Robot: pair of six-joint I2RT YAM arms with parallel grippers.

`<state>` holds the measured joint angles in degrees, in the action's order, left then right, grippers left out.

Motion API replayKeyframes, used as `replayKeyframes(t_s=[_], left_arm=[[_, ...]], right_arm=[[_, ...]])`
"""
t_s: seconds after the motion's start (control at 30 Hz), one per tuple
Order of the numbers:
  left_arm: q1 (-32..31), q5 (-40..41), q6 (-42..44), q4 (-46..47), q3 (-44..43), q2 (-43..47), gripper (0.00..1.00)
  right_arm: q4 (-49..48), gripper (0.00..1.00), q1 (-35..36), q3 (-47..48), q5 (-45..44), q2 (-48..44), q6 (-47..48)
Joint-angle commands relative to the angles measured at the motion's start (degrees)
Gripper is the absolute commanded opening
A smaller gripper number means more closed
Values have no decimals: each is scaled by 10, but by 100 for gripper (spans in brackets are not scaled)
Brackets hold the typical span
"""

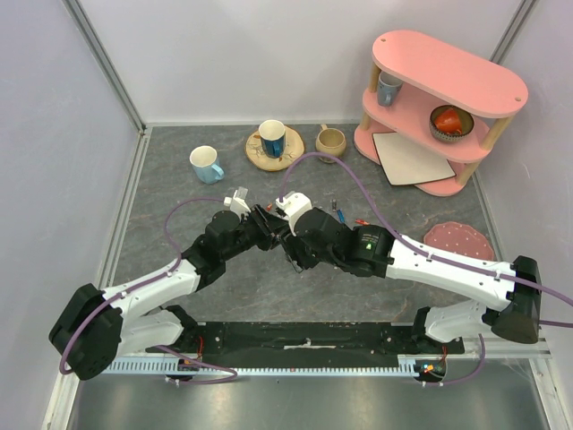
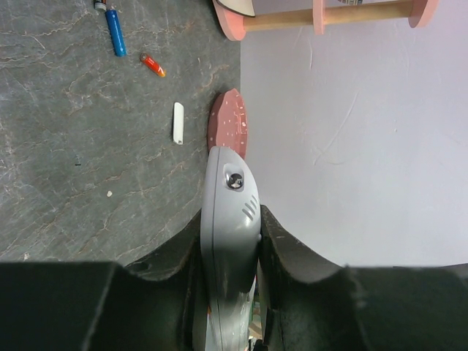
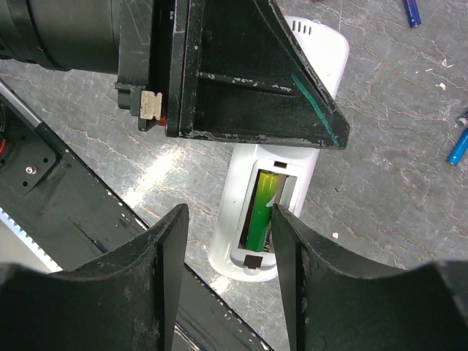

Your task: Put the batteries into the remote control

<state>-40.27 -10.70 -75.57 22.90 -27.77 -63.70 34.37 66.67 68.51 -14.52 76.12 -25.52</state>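
Observation:
My left gripper (image 2: pixel 232 219) is shut on the white remote control (image 2: pixel 229 219), held on edge between its fingers. In the right wrist view the remote control (image 3: pixel 232 197) faces back-up with its slot uncovered, and a green battery (image 3: pixel 261 212) lies in the left bay. My right gripper (image 3: pixel 230 219) hovers open just above that slot with nothing between its fingers. Both grippers meet at mid-table (image 1: pixel 277 228). Loose on the table lie a blue battery (image 2: pixel 115 33), a red battery (image 2: pixel 153 65) and a small white oblong piece (image 2: pixel 178 123).
A pink two-tier shelf (image 1: pixel 439 107) stands at the back right, holding a cup and a bowl. A blue mug (image 1: pixel 207 164), a cup on a saucer (image 1: pixel 271 139) and a beige cup (image 1: pixel 330 140) line the back. A pink coaster (image 1: pixel 457 240) lies right.

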Motion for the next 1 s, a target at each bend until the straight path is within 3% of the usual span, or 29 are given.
replayKeyframes(t_s=[0.0,0.97], left_arm=[[-2,-7,-15,38,0,17,2],[-2,-5,-17,43,5,24,2]], right_arm=[[-9,56,5,-1,-13,3,-4],[-13,43,11,7,-6,24,-14]])
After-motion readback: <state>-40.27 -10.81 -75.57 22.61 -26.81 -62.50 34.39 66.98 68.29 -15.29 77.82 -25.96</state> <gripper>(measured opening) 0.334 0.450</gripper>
